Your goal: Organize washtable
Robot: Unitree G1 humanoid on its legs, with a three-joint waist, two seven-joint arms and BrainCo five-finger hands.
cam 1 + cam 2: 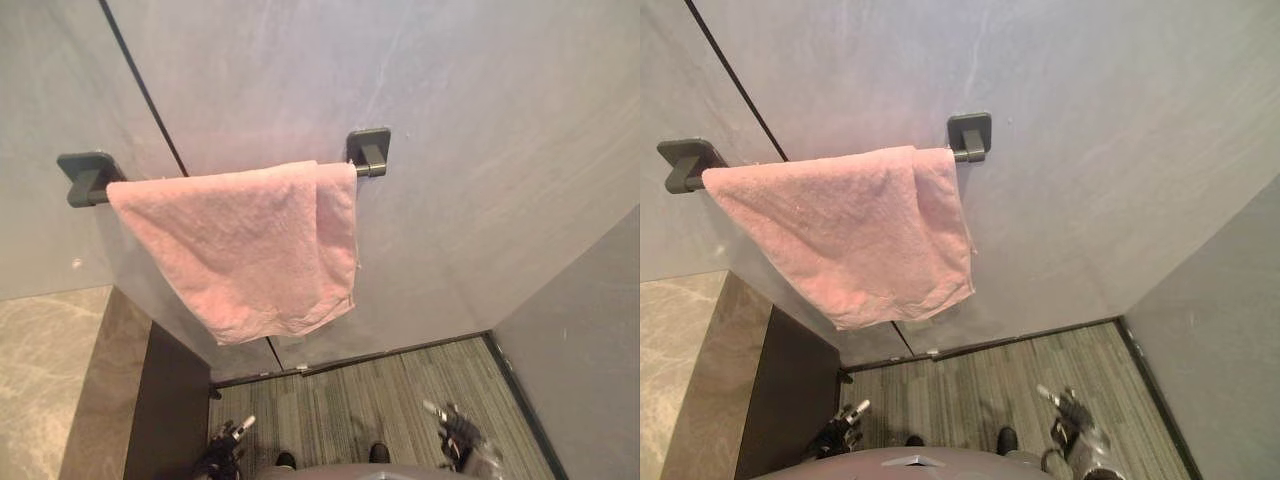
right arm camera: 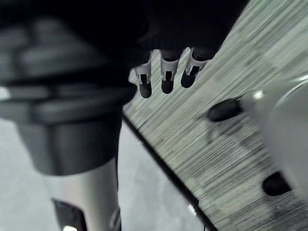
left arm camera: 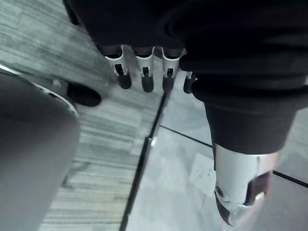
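Soft, even light, faint shadows

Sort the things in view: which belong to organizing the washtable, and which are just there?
Likely the job: pink towel, towel rail, washtable, plus left hand and right hand, both open and empty.
Just there: striped floor, grey wall.

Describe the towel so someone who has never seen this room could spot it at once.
Face the grey wall above the striped floor. A dark rail on two square brackets runs across it, and the towel hangs over that rail. It is the only pink, soft thing there, doubled over at its right end.
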